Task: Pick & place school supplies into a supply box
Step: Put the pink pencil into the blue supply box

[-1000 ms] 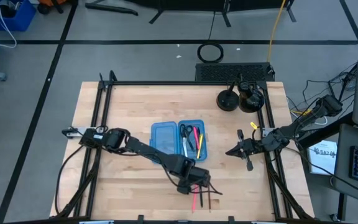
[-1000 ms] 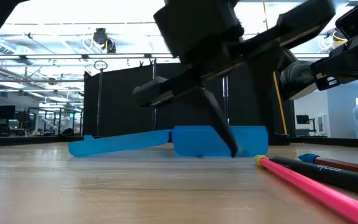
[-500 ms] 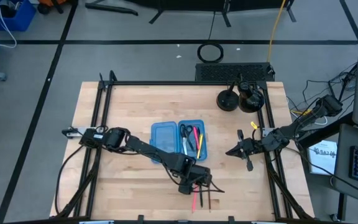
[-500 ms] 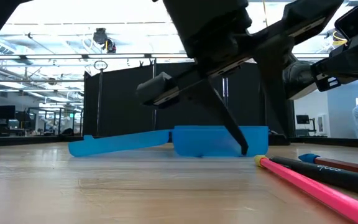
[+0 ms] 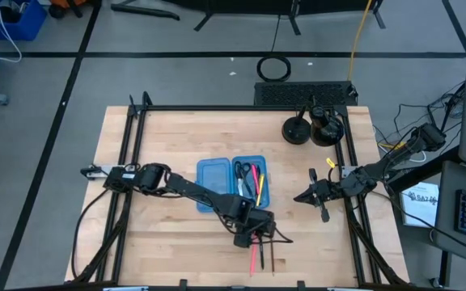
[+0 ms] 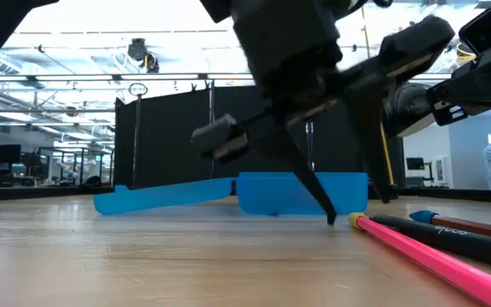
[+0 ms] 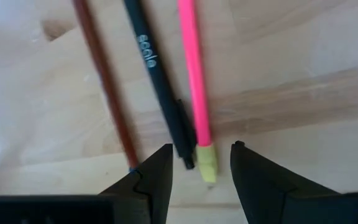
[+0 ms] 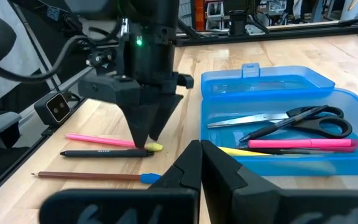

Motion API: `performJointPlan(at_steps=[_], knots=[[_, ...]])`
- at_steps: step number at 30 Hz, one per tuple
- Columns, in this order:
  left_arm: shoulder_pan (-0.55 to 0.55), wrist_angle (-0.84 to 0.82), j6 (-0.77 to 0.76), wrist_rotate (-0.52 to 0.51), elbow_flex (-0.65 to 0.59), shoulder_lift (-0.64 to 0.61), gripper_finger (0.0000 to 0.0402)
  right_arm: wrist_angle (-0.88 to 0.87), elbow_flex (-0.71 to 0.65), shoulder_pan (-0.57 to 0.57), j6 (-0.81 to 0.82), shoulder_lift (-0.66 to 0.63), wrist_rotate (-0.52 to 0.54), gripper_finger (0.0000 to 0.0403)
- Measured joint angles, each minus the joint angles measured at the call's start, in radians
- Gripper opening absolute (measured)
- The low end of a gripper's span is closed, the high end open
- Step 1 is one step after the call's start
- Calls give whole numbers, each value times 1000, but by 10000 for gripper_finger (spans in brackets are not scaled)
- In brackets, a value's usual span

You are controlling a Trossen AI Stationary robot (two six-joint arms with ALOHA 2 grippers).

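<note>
My left gripper (image 7: 201, 147) hangs open just above the table near its near edge, fingers pointing down. They stand on either side of the yellow end (image 7: 207, 168) of a pink pencil (image 5: 253, 257) and the end of a black pen (image 7: 157, 81), touching neither. A brown pencil (image 7: 104, 87) with a blue tip lies beside them. All three lie flat on the wood. The supply box (image 5: 233, 183) lies open, its lid flat toward the table's left. In its base are black-handled scissors (image 8: 291, 118), a pink pen and a yellow pencil. My right gripper (image 5: 308, 196) waits shut, right of the box.
Two round black stands (image 5: 310, 128) sit at the table's far right corner. Black frame rails (image 5: 132, 162) run along the table's left and right sides. Bare wood lies left of the box and between the box and the pencils.
My left gripper has come down toward the pink pencil's yellow end and edged slightly toward the table's right; its fingertip now hangs just above the wood. The pencils, the pen and the box have kept still.
</note>
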Motion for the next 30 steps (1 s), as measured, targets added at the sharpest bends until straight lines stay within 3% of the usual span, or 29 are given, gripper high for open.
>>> performJointPlan(at_steps=[8, 17, 30], knots=[[5, 61, 3, 0, -50, -3, 161, 0, 0, 0, -2, 0, 0, 0], [13, 58, -101, 1, -52, -3, 158, 0, 0, 0, -2, 0, 0, 0], [17, 7, -118, -9, -52, -3, 61, 17, -25, 0, 3, 1, -1, 0]])
